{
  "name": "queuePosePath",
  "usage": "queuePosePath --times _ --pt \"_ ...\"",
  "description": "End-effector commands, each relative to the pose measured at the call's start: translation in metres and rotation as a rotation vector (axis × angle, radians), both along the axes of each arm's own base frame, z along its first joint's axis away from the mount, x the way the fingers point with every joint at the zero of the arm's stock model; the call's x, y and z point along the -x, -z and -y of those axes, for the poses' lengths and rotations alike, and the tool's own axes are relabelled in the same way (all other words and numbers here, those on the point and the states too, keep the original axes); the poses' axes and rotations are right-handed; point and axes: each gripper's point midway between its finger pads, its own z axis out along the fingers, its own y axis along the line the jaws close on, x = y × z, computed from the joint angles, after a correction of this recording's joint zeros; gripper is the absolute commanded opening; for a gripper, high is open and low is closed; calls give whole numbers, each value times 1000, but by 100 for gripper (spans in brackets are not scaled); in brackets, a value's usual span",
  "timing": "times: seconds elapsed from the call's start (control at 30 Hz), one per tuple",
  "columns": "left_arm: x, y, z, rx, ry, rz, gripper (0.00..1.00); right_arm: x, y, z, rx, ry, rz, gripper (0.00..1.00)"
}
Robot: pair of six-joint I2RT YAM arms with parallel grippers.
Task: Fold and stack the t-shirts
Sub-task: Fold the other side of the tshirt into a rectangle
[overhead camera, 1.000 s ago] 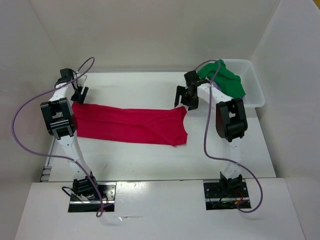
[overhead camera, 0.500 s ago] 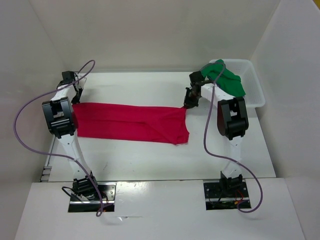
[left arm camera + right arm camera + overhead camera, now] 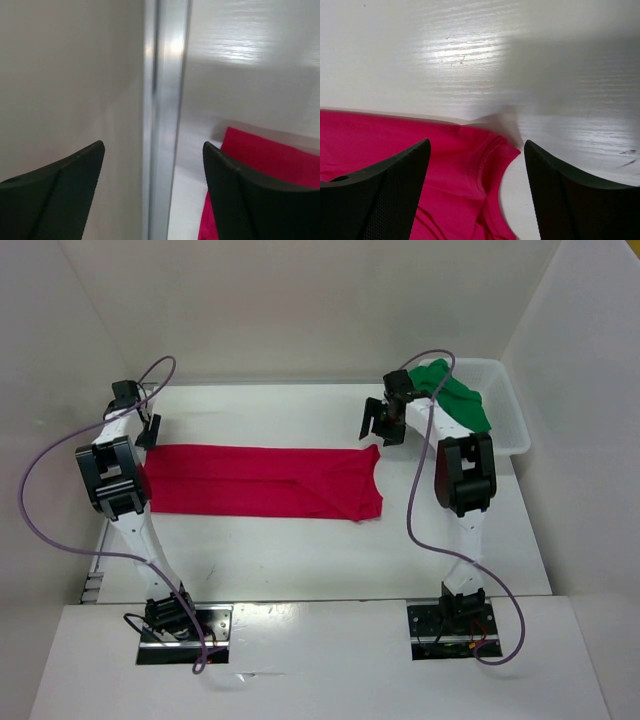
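Our left pincer [image 3: 149, 430] and right pincer [image 3: 383, 424] stand apart and empty over the far corners of the bright red cloth t-shirt [image 3: 260, 482], a long band from the white desk's [image 3: 300, 560] left edge rightward. If one pincer catches only one layer, we fear a crooked fold.

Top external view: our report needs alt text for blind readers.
A red t-shirt lies as a long strip across the table, the left gripper and right gripper open at its far corners. A green t-shirt sits in a white basket.
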Motion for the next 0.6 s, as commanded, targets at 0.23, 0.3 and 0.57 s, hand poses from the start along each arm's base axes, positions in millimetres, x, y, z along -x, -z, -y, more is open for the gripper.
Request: queuePosePath --times 0.23,0.3,0.57 --pt "-18 -157 25 -150 65 269 89 28 -96 14 86 64 199 82" --pt "-21 -190 77 -142 256 313 89 47 -106 15 64 63 197 74" --pt "8 -124 385 220 1115 51 81 151 -59 -10 -37 4 5 19"
